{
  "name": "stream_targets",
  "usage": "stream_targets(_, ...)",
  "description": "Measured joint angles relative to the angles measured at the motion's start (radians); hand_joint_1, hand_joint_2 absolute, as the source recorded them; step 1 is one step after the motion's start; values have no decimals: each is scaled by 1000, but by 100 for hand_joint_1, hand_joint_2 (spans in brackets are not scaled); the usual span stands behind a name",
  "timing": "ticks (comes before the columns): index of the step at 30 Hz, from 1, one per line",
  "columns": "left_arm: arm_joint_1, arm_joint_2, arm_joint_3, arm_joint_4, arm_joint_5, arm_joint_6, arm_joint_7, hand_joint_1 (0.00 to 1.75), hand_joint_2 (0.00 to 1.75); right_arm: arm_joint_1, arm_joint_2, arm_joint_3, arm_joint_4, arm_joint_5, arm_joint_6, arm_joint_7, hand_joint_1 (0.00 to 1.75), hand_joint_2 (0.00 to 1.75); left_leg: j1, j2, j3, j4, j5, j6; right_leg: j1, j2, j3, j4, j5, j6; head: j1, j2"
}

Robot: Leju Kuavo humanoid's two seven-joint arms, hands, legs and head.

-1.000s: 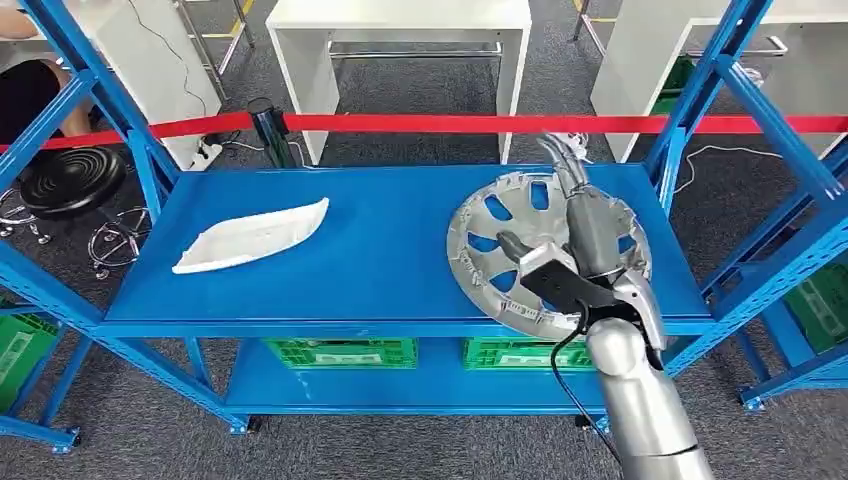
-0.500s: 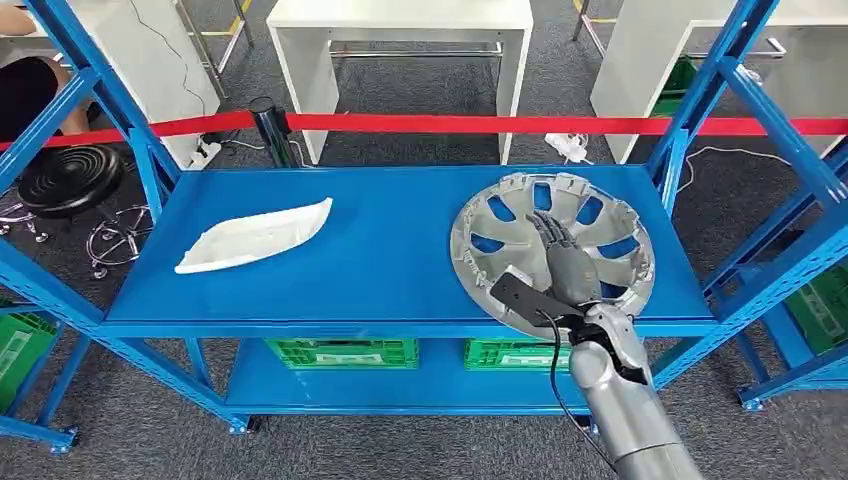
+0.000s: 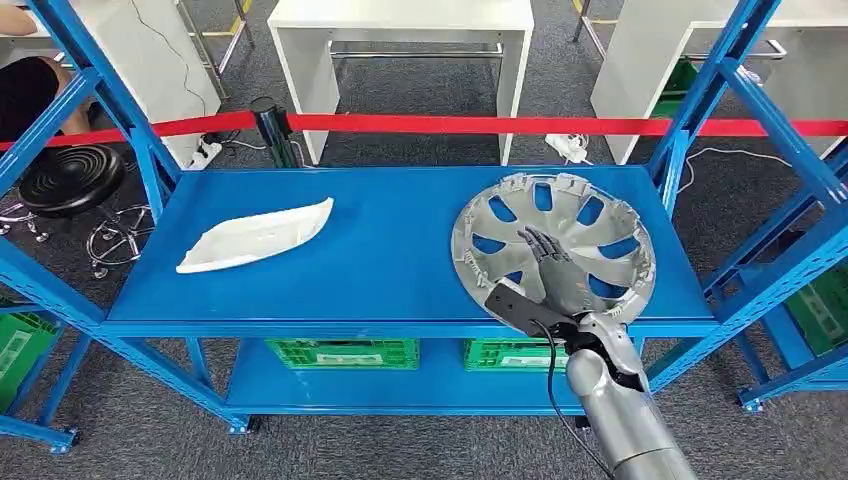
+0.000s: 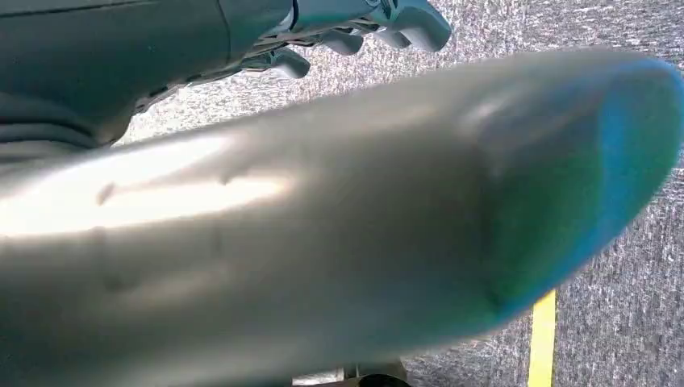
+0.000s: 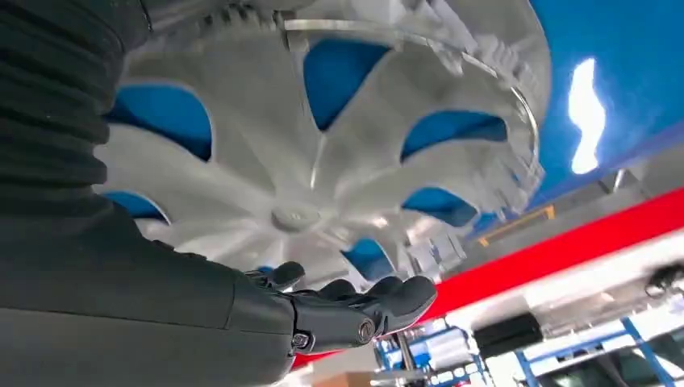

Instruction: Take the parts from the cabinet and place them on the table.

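Note:
A silver hubcap [image 3: 585, 215] lies on the right of the blue shelf [image 3: 390, 270], its near rim a little over the front edge. My right hand [image 3: 555, 270] lies over its near half with the fingers stretched out and apart, gripping nothing. In the right wrist view the dark fingers [image 5: 363, 310] hover close to the hubcap [image 5: 323, 161] spokes; contact is unclear. A long white plastic part [image 3: 255, 235] rests on the left of the shelf. In the left wrist view my left hand [image 4: 363, 28] hangs over grey carpet, fingers loose and holding nothing.
Blue rack uprights [image 3: 700, 95] frame the shelf on both sides. Green crates [image 3: 342, 352] sit on the lower shelf. Red barrier tape [image 3: 450, 123] runs behind the rack, with white tables [image 3: 400, 20] beyond. A black stool [image 3: 70, 180] stands at the far left.
My right arm has dropped and pulled back toward me, from high over the hubcap's far side to low over its near half. The hubcap and white part stay put.

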Motion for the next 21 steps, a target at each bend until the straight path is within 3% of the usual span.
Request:
stream_targets(10, -1, 0, 0, 0, -1, 0, 6, 0, 0, 1, -2, 1, 42, -9, 22, -9, 0, 175, 0, 1, 0, 0, 0, 0, 0, 1, 1, -1, 0, 0, 0, 0)
stream_targets(17, -2, 0, 0, 0, -1, 1, 6, 0, 0, -18, -8, 16, 69, 42, 15, 56, 0, 175, 0, 1, 2, 0, 0, 0, 0, 1, 2, -1, 0, 0, 0, 0)
stream_targets(18, -2, -1, 0, 0, -1, 1, 7, 0, 0, -22, -9, 19, 73, 49, 15, 65, 175, 175, 0, 1, 2, 0, 0, 0, 0, 1, 3, -1, 0, 1, 0, 0)
stream_targets(21, -3, -1, 0, 0, 0, 2, 6, 0, 0, -29, -12, 28, 86, 62, 18, 82, 175, 175, 0, 1, 4, 0, 0, 1, 0, 1, 4, -2, 0, 1, 0, 0)
